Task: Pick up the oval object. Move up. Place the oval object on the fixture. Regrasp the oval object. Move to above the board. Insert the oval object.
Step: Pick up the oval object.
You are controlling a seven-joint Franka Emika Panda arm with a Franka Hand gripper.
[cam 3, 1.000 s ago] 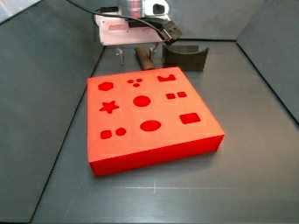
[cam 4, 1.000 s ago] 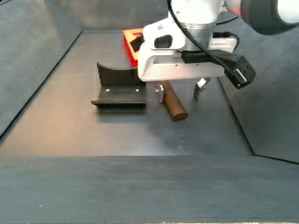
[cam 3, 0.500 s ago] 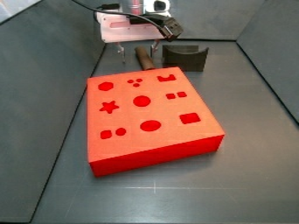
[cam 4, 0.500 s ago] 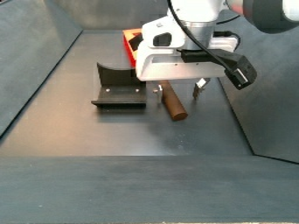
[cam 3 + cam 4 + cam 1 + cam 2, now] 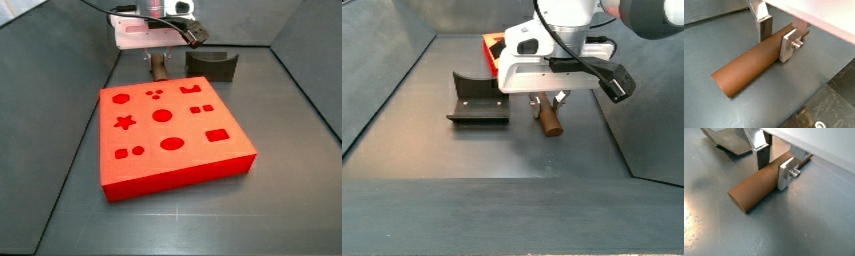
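One peg point(image 5: 749, 66) lies flat on the grey floor, a brown rod with a rounded oval end face. Its long axis runs level with the floor; in both wrist views one end passes between the fingers and the free end sticks out away from them. In a side view the peg point(image 5: 551, 119) lies just beside the fixture point(image 5: 477, 103), its free end pointing away from the board point(image 5: 493, 43).

The gripper point(image 5: 774, 164) is low over the peg, one silver finger point(image 5: 789, 44) on each flank. Both plates stand against the peg's sides near its inner end, pinching it, with the peg still on the floor.

There is one fixture, a dark notched block; in a wrist view a part of it point(image 5: 731, 140) shows beyond the fingers. In a side view the fixture point(image 5: 213, 65) stands just past the far edge of the board point(image 5: 171, 136), and the gripper point(image 5: 158, 58) and peg point(image 5: 159, 68) are just beside it, also behind that edge.

One board, red-orange, carries thirteen shaped holes on its top: six round ones of differing size, a star, a hexagon, a notched cut-out and four squarish cut-outs.
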